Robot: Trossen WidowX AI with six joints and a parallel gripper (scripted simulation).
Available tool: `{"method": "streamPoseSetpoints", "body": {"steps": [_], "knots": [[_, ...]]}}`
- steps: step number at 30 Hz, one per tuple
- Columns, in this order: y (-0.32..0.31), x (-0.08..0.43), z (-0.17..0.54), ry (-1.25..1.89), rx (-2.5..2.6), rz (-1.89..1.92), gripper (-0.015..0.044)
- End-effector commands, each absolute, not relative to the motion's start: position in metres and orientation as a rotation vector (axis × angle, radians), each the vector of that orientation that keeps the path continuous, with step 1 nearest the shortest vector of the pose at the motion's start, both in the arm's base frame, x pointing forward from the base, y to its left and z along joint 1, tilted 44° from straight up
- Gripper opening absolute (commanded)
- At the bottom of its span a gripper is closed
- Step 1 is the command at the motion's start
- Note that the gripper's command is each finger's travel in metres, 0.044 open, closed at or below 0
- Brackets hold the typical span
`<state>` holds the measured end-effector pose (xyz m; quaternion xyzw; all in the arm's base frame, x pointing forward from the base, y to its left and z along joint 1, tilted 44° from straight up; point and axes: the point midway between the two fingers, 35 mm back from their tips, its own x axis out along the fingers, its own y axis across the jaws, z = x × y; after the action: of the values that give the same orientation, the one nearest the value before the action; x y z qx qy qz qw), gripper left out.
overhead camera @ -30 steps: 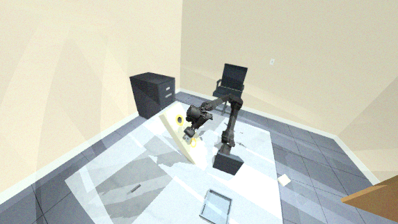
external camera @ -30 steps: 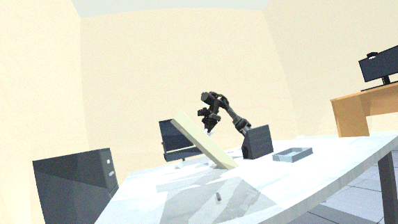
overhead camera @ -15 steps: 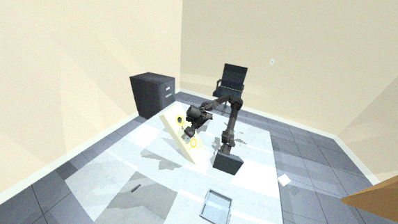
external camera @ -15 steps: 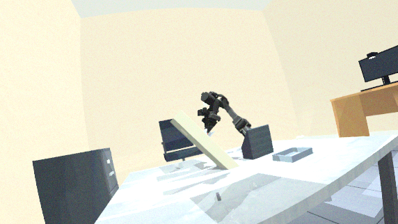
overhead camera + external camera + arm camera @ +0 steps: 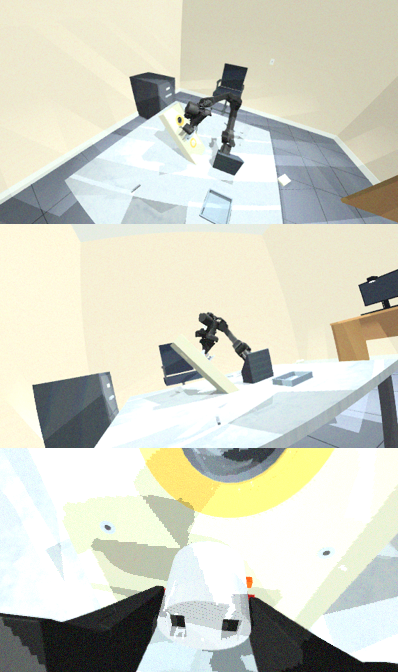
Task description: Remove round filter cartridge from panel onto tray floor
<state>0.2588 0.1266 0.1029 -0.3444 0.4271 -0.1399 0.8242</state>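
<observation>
The white filter cartridge [image 5: 207, 573] is out of the panel [image 5: 176, 139] [image 5: 202, 366] [image 5: 285, 538], its two dark slots facing the wrist camera. My gripper [image 5: 205, 599] [image 5: 207, 353] is shut on the cartridge, with one black finger on each side. It holds the cartridge in front of the tilted cream panel's face, below the socket. The empty dark socket [image 5: 179, 120] [image 5: 235, 458] has a yellow ring around it. Part of the cartridge's far end is hidden in the wrist view. The grey tray [image 5: 220, 194] [image 5: 283, 382] is empty, away from the gripper.
A second yellow ring [image 5: 190, 142] marks the lower panel. The arm's dark base block [image 5: 227, 163] [image 5: 258, 366] stands between panel and tray. A small grey bar [image 5: 136, 188] [image 5: 218, 420] lies on the table. A small white object [image 5: 179, 389] lies behind the panel.
</observation>
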Motion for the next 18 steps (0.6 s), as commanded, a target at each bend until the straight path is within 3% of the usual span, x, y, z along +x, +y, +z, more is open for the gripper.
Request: {"method": "streamPoseSetpoints", "body": {"steps": [1,18], "knots": [[0.14,0.254,0.113,0.902,-0.722,-0.291,0.0],[0.182,0.212,0.153,0.901,-0.725,-0.295,0.0]]}}
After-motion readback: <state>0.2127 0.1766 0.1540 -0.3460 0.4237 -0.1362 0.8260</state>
